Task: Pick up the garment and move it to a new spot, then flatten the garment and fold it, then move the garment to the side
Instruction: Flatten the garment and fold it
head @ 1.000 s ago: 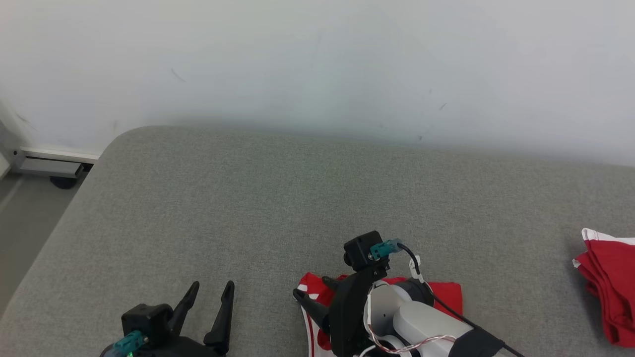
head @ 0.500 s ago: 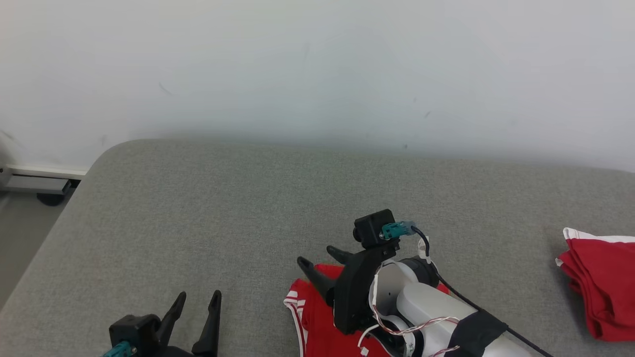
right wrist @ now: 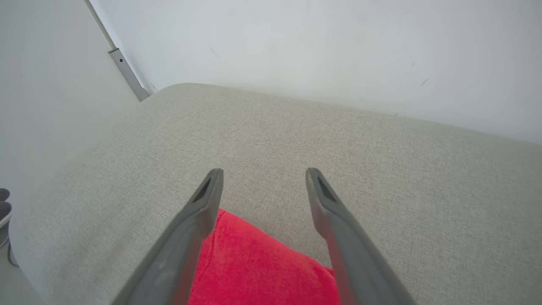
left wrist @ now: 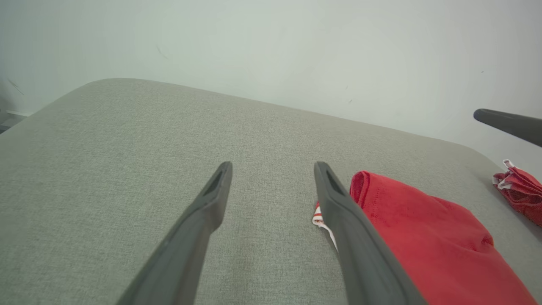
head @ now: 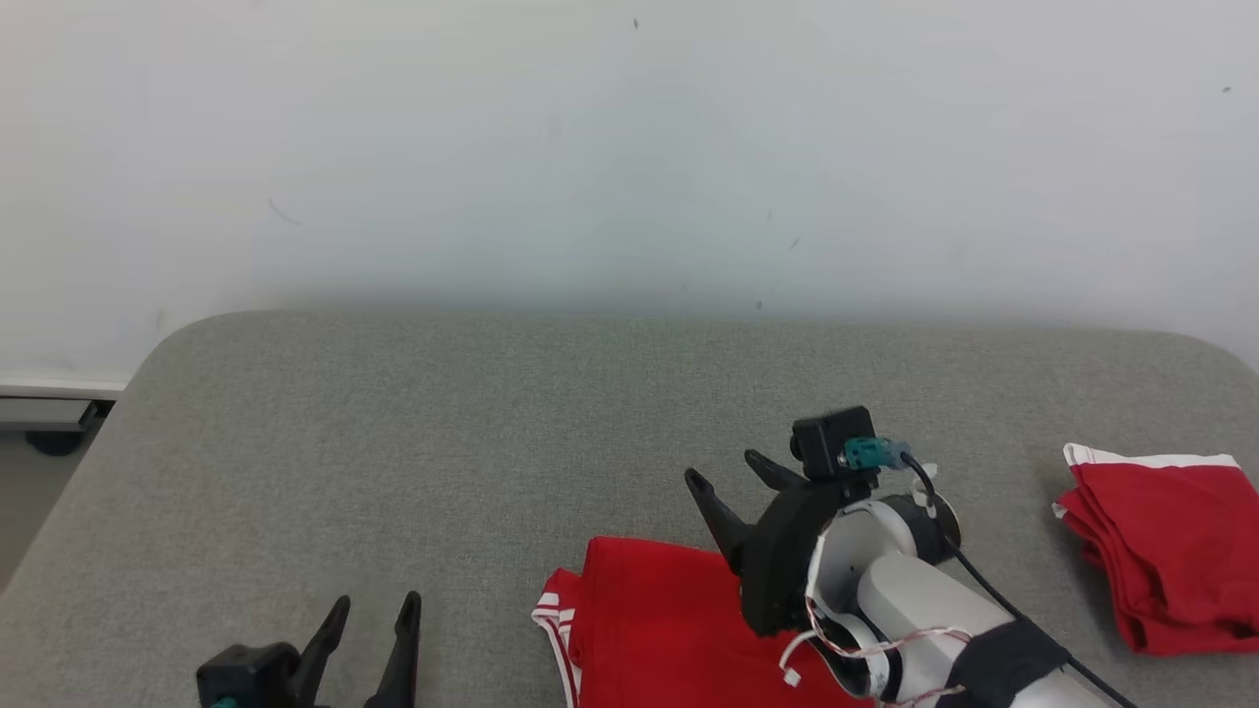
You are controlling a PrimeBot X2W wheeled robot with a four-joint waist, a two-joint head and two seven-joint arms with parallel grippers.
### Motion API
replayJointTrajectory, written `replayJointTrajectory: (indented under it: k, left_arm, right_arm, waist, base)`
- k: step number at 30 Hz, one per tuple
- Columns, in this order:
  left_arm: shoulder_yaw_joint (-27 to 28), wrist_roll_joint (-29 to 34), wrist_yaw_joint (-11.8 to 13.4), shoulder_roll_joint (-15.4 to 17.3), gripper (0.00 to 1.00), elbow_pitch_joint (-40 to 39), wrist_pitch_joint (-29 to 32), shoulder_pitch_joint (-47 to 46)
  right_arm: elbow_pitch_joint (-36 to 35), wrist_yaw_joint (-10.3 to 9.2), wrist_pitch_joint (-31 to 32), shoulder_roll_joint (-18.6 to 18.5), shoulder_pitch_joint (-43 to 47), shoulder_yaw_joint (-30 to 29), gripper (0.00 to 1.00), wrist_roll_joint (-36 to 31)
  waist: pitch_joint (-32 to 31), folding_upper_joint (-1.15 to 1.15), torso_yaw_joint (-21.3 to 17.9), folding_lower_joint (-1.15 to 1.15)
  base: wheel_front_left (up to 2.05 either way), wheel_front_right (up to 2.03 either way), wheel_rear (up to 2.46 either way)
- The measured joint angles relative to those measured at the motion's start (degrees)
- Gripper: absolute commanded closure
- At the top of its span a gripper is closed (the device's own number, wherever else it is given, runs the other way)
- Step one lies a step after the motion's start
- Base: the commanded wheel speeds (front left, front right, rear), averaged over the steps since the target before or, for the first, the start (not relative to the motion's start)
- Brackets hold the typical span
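Observation:
A folded red garment with white stripes [head: 649, 619] lies on the grey padded surface [head: 443, 442] near its front edge. My right gripper [head: 728, 470] hovers open above the garment's far right corner, fingers pointing toward the wall, nothing between them. In the right wrist view the open gripper [right wrist: 264, 173] has the red garment [right wrist: 254, 267] below its fingers. My left gripper [head: 376, 602] stands open at the lower left, apart from the garment. In the left wrist view that gripper [left wrist: 273, 167] is empty, with the garment [left wrist: 415, 237] just to the right of its right finger.
A second folded red garment [head: 1161, 541] lies near the surface's right edge, also seen as a red bundle [left wrist: 521, 190] in the left wrist view. A pale wall [head: 629, 147] rises behind the surface. The surface's left edge drops to the floor [head: 39, 492].
The head camera has shifted. My right gripper has risen and drawn to the right off the garment, uncovering more of it. Both grippers stay open.

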Motion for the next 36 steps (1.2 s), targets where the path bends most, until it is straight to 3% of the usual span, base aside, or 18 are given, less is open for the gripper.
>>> replayJointTrajectory:
  k: [8,19,28,36]
  left_arm:
    - [1.3,-0.1,0.6,1.0,0.0,-1.2,-0.1,2.2]
    - [0.7,-0.2,1.0,0.7,0.0,-2.8,0.0,2.2]
    - [-0.1,-0.2,1.0,0.6,0.0,-3.1,1.0,1.5]
    - [-0.6,-0.1,0.9,0.5,0.0,-3.4,1.5,-0.3]
  right_arm:
    - [-1.8,0.0,2.1,-3.8,8.3,-3.8,0.0,-4.0]
    - [-9.0,0.0,13.3,-8.0,17.5,-8.8,0.0,-6.5]
    - [-11.0,0.0,20.9,-8.1,19.4,-15.8,0.0,-8.4]
    - [-11.2,0.0,26.2,-5.3,19.9,-19.5,0.0,-10.3]
  waist:
    - [-0.4,0.0,-2.1,0.0]
    - [0.8,0.0,-4.9,0.0]
    - [2.4,0.0,-4.6,0.0]
    - [3.8,0.0,-3.4,0.0]
  base:
    - [0.0,0.0,0.0]
    - [0.0,0.0,0.0]
    - [0.0,0.0,0.0]
    - [0.0,0.0,0.0]
